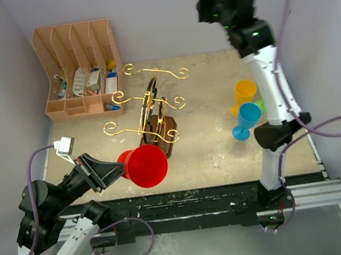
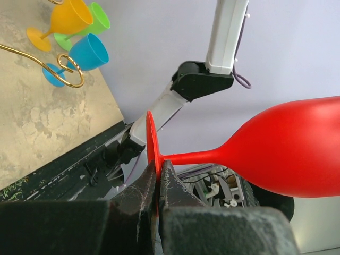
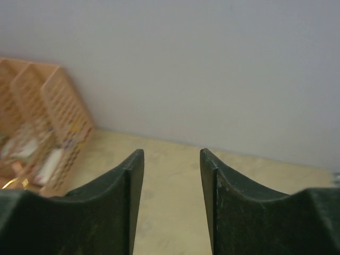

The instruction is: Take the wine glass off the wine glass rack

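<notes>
- Just on the near side of the gold-wire wine glass rack with a dark wooden base (image 1: 158, 126), the red plastic wine glass (image 1: 145, 166) appears clear of the wire arms.
- Left tool (image 2: 158, 171) is clamped tight on the glass's foot; the stem stands roughly upright, with the bowl pointing up.
- Right tool (image 3: 171, 162) gapes empty, high beyond the rack; the left arm is nearer.
</notes>
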You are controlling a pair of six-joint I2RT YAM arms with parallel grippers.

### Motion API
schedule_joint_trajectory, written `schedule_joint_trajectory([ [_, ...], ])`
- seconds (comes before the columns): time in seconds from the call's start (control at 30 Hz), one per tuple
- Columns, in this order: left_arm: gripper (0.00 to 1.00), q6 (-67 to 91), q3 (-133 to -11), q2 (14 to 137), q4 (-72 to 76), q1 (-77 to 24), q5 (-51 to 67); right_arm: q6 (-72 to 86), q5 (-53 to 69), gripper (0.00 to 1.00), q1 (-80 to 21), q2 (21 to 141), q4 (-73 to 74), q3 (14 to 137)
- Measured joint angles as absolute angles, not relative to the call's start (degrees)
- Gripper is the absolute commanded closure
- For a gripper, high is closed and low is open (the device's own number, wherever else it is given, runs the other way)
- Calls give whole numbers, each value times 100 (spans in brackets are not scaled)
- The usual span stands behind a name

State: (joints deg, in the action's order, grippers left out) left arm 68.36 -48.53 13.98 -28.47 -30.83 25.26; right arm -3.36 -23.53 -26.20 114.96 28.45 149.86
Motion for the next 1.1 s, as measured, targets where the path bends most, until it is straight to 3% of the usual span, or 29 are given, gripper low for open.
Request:
schedule_joint_trajectory([
  [0.07, 100, 6834, -4853, 1398, -2845, -3083, 2526, 609, -510, 60, -1885, 11017, 3319, 14529],
  [0.17, 100, 6829, -4851, 1426, -2797, -3083, 2532, 1291, 1094, 73, -1262, 10591, 3944, 14265],
  [0.27, 100, 6812, -4797, 1575, -2585, -3083, 2574, 1608, 2276, 86, -1411, 9872, 4150, 13535],
  [0.33, 100, 6805, -4718, 1756, -2386, -3083, 2641, 1739, 2840, 87, -1616, 9244, 4296, 12940],
  [0.43, 100, 6772, -4633, 2112, -2185, -3083, 2718, 1824, 3354, 84, -2143, 8324, 4466, 12370],
  [0.57, 100, 6657, -4617, 2580, -1984, -3083, 2814, 1710, 3291, 63, -2971, 7531, 4845, 12302],
  [0.67, 100, 6617, -4615, 2849, -1780, -3083, 2891, 1632, 3203, 54, -3116, 7015, 5065, 12018],
  [0.83, 100, 6552, -4617, 3242, -1363, -3083, 3037, 1562, 3183, 53, -3277, 6667, 5242, 11539],
  [1.1, 100, 6386, -4696, 4003, -1120, -3083, 3201, 1479, 3103, 55, -3555, 7157, 5430, 11266],
])
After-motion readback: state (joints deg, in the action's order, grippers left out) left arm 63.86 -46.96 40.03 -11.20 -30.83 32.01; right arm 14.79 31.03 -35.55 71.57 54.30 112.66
